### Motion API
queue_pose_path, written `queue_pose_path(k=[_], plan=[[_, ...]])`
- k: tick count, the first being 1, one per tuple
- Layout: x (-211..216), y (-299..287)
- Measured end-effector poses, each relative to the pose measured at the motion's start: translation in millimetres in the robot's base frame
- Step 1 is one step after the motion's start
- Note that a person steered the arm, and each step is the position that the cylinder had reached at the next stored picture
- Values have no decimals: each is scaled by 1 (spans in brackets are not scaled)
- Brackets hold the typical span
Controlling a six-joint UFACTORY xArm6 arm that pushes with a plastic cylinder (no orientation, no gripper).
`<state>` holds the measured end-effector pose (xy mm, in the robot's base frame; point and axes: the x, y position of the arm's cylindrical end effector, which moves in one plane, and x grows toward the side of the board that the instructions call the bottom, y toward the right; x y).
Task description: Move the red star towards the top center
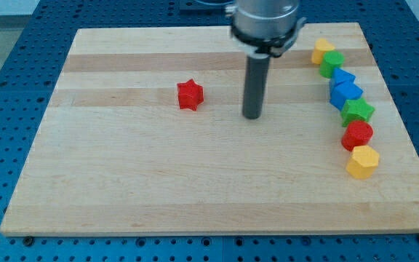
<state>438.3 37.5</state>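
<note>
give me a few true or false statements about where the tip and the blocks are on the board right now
1. My tip is to the view's right of the red star. True.
2. My tip touches the red star. False: bare board lies between them.
3. The other blocks form a curved row near the view's right edge. True.
4. A yellow block ends that row at the view's bottom. True.
5. The red star sits in that row. False: it lies alone, left of centre.
</note>
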Motion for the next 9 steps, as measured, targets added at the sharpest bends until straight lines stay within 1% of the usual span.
queue_pose_path(k=[1, 2, 3, 6, 8, 9], plan=[[4, -51], [-1, -89], [-13, -113], [-56, -108], [-59, -81], [-67, -69]])
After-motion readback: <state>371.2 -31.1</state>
